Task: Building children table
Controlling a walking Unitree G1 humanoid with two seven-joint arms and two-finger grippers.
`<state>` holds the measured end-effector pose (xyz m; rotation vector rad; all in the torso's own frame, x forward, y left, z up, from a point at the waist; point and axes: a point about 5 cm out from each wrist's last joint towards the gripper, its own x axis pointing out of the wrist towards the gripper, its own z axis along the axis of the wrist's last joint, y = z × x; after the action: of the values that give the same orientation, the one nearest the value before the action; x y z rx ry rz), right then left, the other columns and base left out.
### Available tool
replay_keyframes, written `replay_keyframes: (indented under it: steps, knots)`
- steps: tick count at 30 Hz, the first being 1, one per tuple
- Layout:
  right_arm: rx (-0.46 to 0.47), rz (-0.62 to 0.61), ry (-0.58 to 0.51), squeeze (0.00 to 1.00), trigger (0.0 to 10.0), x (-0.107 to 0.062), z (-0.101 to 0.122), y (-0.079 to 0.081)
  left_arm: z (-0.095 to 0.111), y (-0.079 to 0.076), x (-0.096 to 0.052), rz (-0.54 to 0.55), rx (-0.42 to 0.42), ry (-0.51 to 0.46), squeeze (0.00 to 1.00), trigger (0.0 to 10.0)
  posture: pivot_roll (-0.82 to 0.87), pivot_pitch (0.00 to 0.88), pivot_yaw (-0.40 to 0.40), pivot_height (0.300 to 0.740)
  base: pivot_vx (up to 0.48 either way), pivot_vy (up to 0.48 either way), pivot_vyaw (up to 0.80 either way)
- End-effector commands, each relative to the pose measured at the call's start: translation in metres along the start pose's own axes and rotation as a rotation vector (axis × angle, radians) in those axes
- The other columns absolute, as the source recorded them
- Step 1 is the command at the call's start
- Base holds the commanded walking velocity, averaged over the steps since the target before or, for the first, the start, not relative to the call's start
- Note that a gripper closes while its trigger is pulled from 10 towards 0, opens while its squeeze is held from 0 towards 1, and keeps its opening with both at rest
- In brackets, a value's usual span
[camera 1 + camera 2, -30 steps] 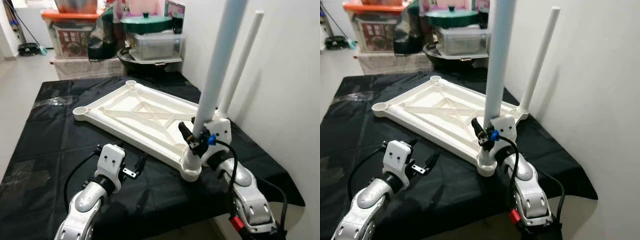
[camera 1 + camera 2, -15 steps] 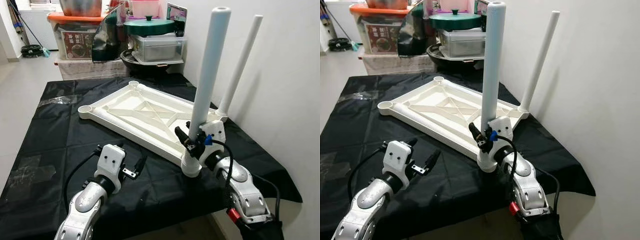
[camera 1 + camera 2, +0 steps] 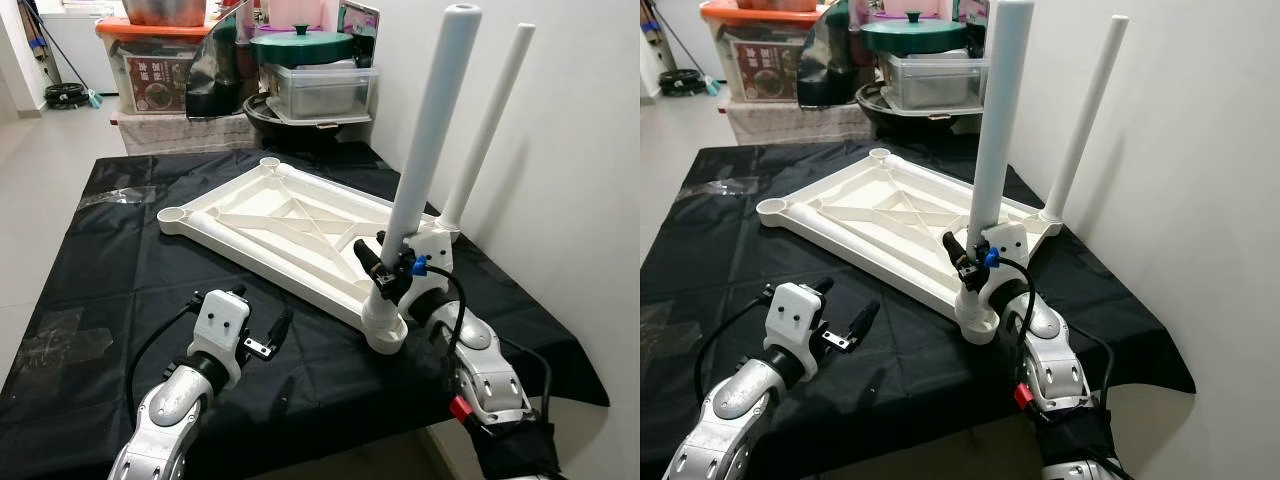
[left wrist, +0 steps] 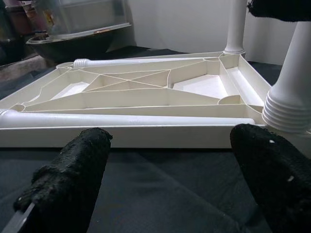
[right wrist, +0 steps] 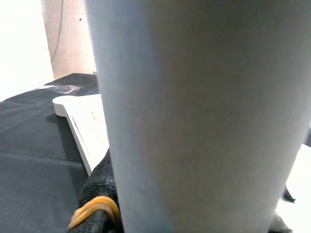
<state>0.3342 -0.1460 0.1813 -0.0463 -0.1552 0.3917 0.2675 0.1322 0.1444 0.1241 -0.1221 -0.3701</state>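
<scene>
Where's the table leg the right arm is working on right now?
The near table leg stands in the tabletop's front right corner socket, gripped low by the right tool, near the wall.

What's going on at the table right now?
The white tabletop lies upside down on the black cloth. The right gripper is clamped on the near leg, which stands in the near corner socket. A second leg stands in the corner by the wall. The left gripper hovers open over the cloth, holding nothing. The two left corner sockets are empty.
</scene>
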Motion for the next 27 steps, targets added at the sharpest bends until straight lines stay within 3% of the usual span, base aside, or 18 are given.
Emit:
replay_keyframes:
  steps: [1, 3, 8, 20, 27]
  knots:
    - [-0.055, -0.016, -0.036, 0.0, 10.0, -0.001, 0.006, -0.005, 0.0, 0.002, -0.004, 0.002, 0.016, 0.004, 0.0, 10.0, 0.09, 0.0, -0.074, 0.74, 0.0, 0.0, 0.0]
    - [-0.119, 0.004, -0.033, 0.0, 10.0, -0.005, 0.005, -0.003, 0.0, 0.002, -0.004, 0.001, 0.015, 0.005, 0.0, 10.0, 0.09, 0.0, -0.072, 0.74, 0.0, 0.0, 0.0]
    - [-0.17, 0.062, -0.028, 0.0, 10.0, -0.009, 0.001, 0.006, -0.001, 0.001, -0.002, -0.004, 0.014, 0.009, 0.0, 10.0, 0.09, 0.0, -0.069, 0.74, 0.0, 0.0, 0.0]
    - [-0.141, 0.129, -0.014, 0.0, 10.0, -0.014, -0.01, 0.028, -0.003, 0.001, 0.0, -0.009, 0.011, 0.013, 0.0, 10.0, 0.08, 0.0, -0.069, 0.74, 0.0, 0.0, 0.0]
    - [-0.154, 0.123, 0.007, 0.0, 10.0, -0.019, -0.017, 0.026, -0.005, 0.003, 0.001, -0.006, 0.017, 0.016, 0.0, 10.0, 0.08, 0.0, -0.065, 0.74, 0.0, 0.0, 0.0]
